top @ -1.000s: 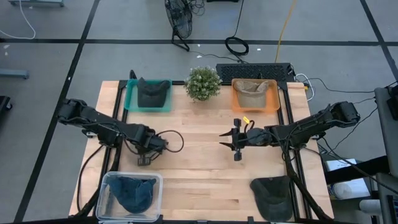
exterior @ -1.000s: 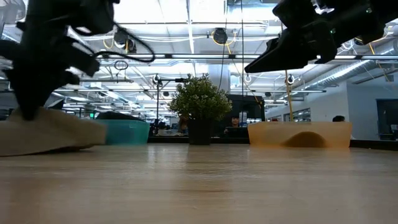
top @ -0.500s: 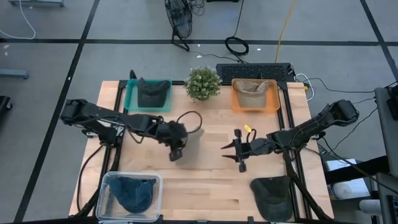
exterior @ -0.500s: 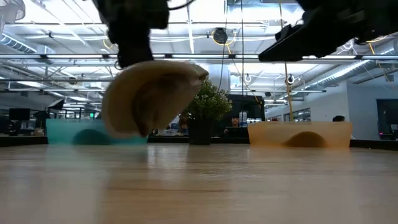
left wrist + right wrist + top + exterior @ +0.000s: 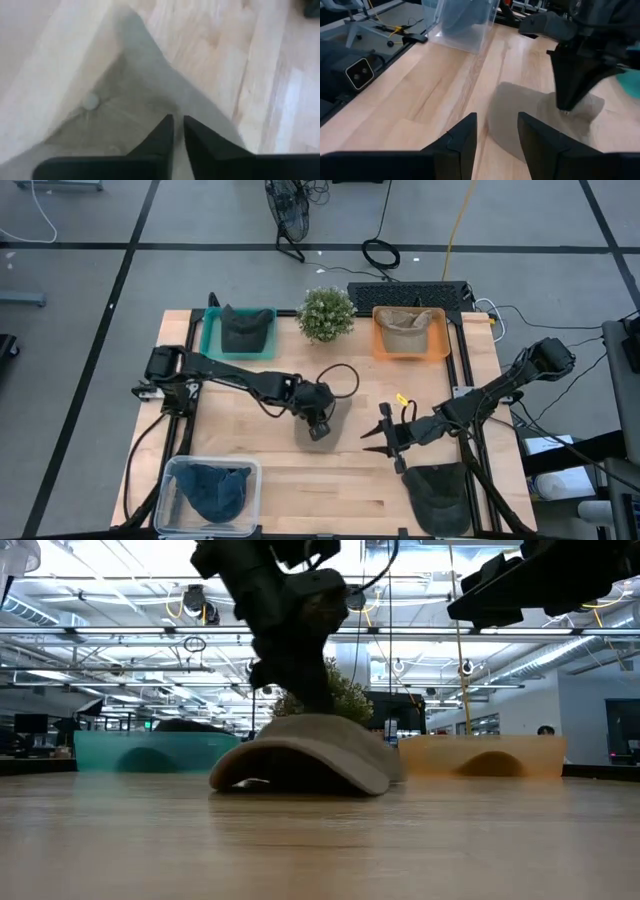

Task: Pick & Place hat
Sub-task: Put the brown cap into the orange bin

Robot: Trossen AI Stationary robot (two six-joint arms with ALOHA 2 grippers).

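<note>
A tan cap [image 5: 305, 755] lies in the middle of the table, crown up, resting on its brim and lower edge. Seen from above, the cap [image 5: 328, 412] is hard to pick out against the wood. My left gripper [image 5: 320, 426] stands over it, just opening at its crown. My right gripper [image 5: 384, 442] hovers open above the table to the cap's right, toward the near edge, and touches nothing. In the right wrist view its gripper [image 5: 497, 120] points at the cap [image 5: 530, 117]. My left gripper [image 5: 178, 120] is letting go of the cap's crown cloth [image 5: 150, 107], its two fingers parting, a little beside the top button [image 5: 90, 101]. The fingers [image 5: 318, 705] come from above, pointing down. The cap sits on the table under them, crown up.
At the far edge stand a teal bin [image 5: 212, 340] with a dark cap, a potted plant [image 5: 326, 312] and an orange bin [image 5: 440, 345] with a tan cap. A clear bin [image 5: 172, 480] with a blue cap sits near left. A dark cap [image 5: 440, 495] lies near right.
My left gripper lifted the tan cap off the table's left part, carried it hanging toward the right, and lowered it onto the table's middle, where it now rests crown up. My right gripper drifted toward the near edge and stayed open.
</note>
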